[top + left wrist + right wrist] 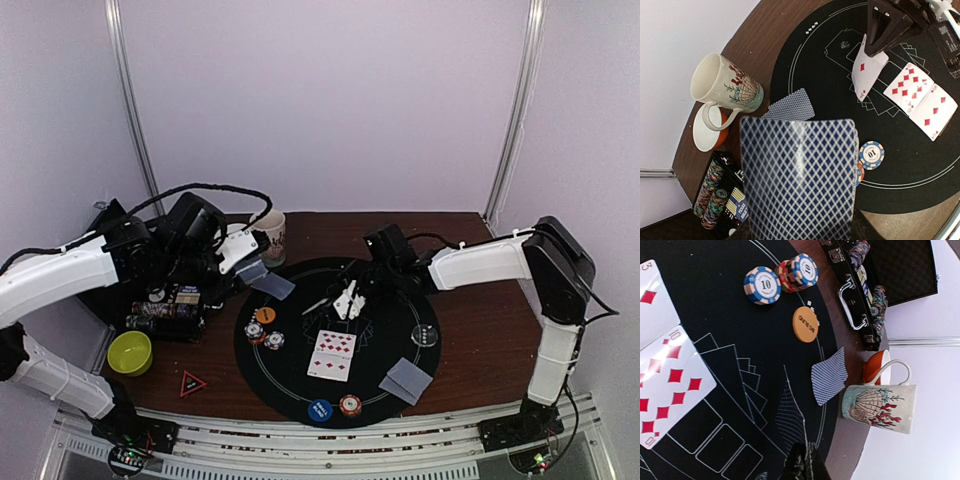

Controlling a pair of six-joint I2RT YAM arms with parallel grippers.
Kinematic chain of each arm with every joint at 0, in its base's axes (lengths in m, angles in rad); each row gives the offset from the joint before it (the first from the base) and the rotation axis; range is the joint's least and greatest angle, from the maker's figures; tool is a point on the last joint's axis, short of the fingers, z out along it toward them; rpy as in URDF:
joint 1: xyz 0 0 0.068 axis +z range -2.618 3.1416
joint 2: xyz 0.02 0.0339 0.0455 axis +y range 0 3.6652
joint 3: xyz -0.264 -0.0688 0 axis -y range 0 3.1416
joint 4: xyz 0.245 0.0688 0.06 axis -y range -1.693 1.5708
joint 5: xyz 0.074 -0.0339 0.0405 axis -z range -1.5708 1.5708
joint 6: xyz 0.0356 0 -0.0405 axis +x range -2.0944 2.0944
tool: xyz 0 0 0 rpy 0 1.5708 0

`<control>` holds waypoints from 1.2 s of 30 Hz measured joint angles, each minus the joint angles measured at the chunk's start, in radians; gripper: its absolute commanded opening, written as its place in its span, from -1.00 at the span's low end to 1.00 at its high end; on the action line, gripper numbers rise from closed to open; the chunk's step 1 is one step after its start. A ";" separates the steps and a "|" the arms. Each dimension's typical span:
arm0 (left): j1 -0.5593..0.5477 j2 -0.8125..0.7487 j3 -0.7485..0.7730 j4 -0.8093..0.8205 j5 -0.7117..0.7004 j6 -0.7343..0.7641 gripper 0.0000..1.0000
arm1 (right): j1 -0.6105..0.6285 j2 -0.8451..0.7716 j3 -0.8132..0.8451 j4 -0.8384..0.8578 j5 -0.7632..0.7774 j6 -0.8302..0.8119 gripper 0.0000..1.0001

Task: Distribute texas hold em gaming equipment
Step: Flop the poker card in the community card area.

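Observation:
My left gripper is shut on a deck of blue-backed cards over the mat's left rim; the deck hides its fingers. Two overlapping face-down cards lie on the mat just ahead of it, also seen in the right wrist view. My right gripper is shut on a single red-pipped card, held on edge above the mat's middle. Two face-up diamond cards lie mid-mat. A face-down pair lies at the right front. Striped chips and an orange disc sit at the left.
A blue disc and a chip stack sit at the mat's front, a clear disc at its right. The open black chip case, a shell-print mug, a green bowl and a red triangle stand to the left.

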 measured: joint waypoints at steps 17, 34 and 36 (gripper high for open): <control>0.000 0.001 -0.001 0.000 -0.004 0.002 -0.05 | -0.010 0.013 0.004 -0.163 0.031 -0.191 -0.64; 0.000 -0.005 -0.005 0.000 -0.005 0.013 -0.05 | -0.059 -0.148 -0.159 -0.088 0.147 -0.042 0.14; 0.000 -0.008 -0.005 0.000 -0.005 0.013 -0.06 | -0.060 -0.176 -0.138 -0.034 0.108 0.209 0.04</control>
